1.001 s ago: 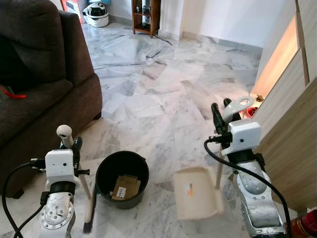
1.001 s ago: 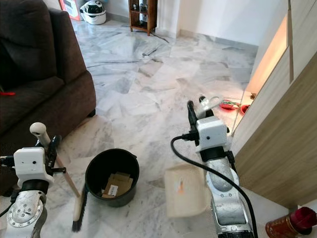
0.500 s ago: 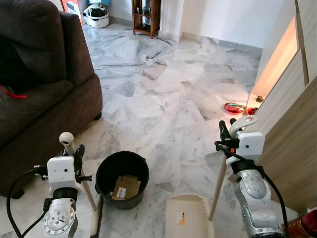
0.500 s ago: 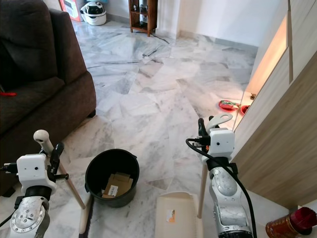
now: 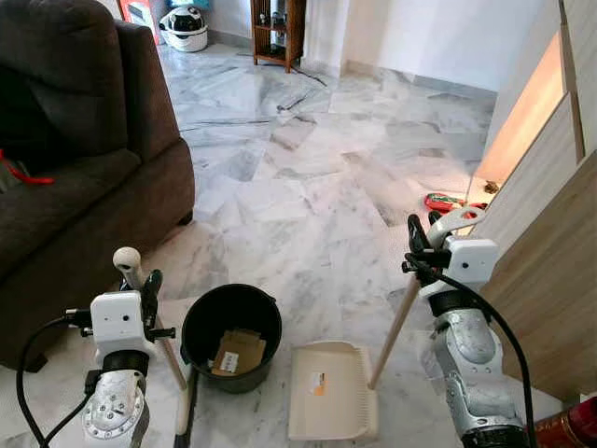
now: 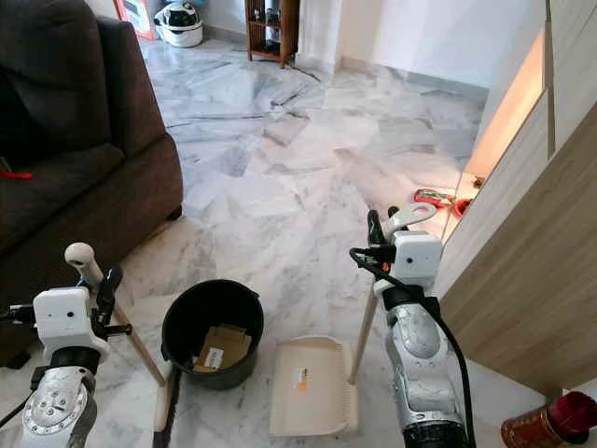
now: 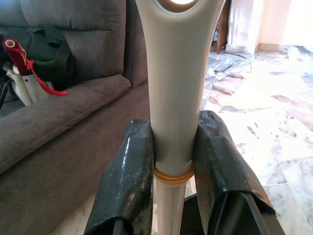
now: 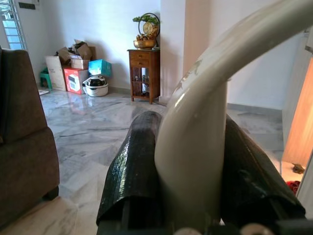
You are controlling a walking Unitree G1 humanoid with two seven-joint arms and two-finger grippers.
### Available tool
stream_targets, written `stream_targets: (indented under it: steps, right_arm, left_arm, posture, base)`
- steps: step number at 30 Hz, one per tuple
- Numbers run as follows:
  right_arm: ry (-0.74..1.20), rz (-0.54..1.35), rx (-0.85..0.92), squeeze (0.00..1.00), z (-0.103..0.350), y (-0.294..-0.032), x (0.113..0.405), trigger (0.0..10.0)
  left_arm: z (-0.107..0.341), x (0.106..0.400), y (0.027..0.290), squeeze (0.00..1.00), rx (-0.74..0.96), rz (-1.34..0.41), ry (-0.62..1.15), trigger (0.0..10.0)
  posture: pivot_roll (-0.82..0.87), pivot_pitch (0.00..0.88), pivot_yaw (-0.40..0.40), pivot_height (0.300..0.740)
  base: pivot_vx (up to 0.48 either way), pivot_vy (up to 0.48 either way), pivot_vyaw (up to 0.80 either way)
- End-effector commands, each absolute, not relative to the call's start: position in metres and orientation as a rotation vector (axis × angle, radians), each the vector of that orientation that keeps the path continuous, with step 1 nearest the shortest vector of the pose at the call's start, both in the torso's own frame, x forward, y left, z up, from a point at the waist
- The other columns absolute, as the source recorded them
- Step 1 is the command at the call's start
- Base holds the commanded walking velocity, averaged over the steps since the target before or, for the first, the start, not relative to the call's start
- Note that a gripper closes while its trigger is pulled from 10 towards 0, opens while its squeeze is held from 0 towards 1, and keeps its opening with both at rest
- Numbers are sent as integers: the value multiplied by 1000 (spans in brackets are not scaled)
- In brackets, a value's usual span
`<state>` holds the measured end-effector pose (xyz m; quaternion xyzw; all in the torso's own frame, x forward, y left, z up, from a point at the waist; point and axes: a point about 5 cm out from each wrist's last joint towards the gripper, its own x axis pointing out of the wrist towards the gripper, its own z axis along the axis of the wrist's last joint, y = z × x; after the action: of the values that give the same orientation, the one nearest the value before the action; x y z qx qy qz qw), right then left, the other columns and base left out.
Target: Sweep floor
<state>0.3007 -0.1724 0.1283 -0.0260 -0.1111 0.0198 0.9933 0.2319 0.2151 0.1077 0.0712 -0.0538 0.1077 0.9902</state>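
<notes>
The left gripper [image 7: 173, 161] has its jaws clenched on the cream handle of the broom [image 5: 159, 338], one black finger pressed to each side of the shaft just above an orange ring. The broom leans, its knobbed top up beside the brown sofa [image 5: 84, 159] and its brush head down on the marble floor [image 5: 308, 187], just left of the black bucket [image 5: 230, 338]. Flattened cardboard lies inside the bucket. The right gripper [image 8: 188, 171] is clamped on the looped top of the dustpan [image 5: 331, 390] handle. The long handle slants down to the cream pan, which sits flat on the floor just right of the bucket. A wooden cabinet panel [image 5: 550, 271] stands to the robot's right, with a red item on the floor near its far end.
</notes>
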Motion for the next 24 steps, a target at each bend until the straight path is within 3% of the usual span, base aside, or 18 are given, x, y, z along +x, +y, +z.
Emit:
stream_targets:
  steps: [1,24]
  right_arm:
    - [-250,39,-42,0,135,-173,304,10000]
    - [-254,81,-39,0,137,-163,300,10000]
  left_arm:
    - [115,233,214,0,138,215,-147,10000]
    - [116,230,211,0,139,204,-143,10000]
  posture:
    - [-19,134,-23,740]
    - [-17,175,-17,740]
  base:
    - [0,0,0]
    - [-34,0,0]
